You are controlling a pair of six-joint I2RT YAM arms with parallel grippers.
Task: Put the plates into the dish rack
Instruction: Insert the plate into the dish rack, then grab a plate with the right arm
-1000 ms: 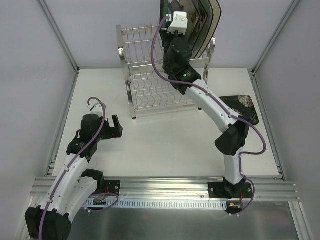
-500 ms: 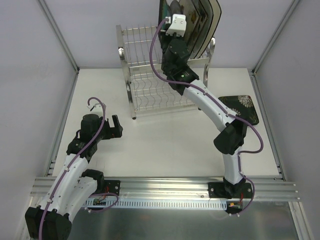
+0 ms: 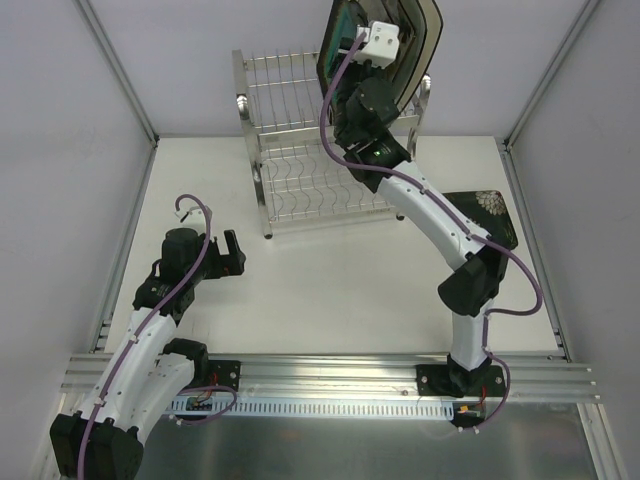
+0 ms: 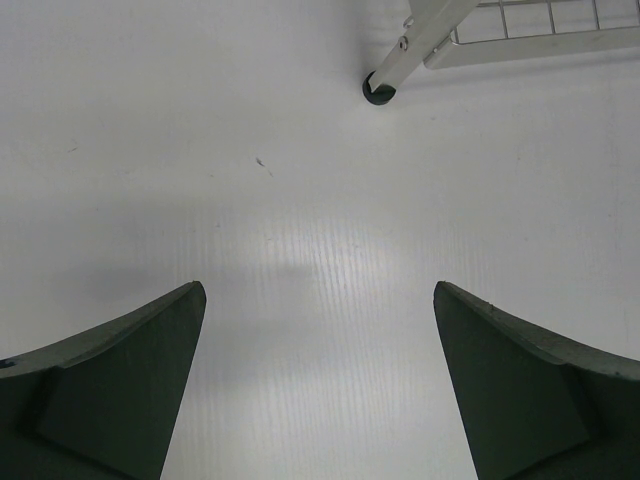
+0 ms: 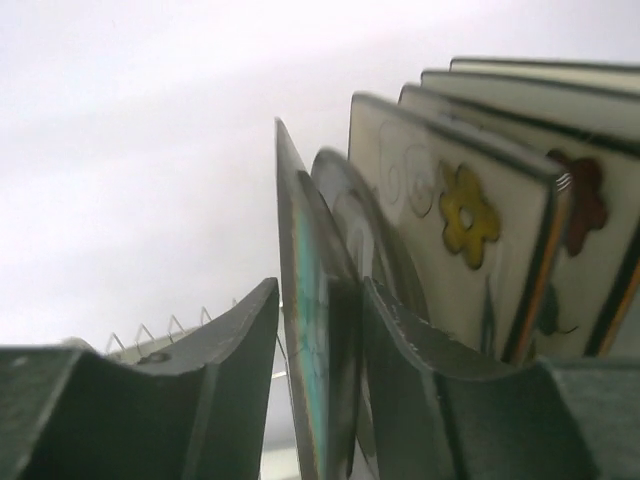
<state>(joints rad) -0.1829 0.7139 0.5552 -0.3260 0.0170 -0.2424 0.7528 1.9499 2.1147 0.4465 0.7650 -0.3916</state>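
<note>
Right wrist view: the right pincer (image 5: pixel 320 290) straddles the upright black/teal plate (image 5: pixel 305 340). You can see a sliver of light between the left-hand finger (image 5: pixel 230 350) and the plate face, so the pincer is released, not clamping. Cream flowered plates (image 5: pixel 450 230) stand on edge just behind. In the top external view, these plates occupy the right end of the dish rack (image 3: pixel 300 120) upper tier. A dark flowered plate (image 3: pixel 488 206) lies flat on the table (image 3: pixel 340 280), right of the rack. The left pincer (image 4: pixel 318 290) hangs spread wide above the table.
</note>
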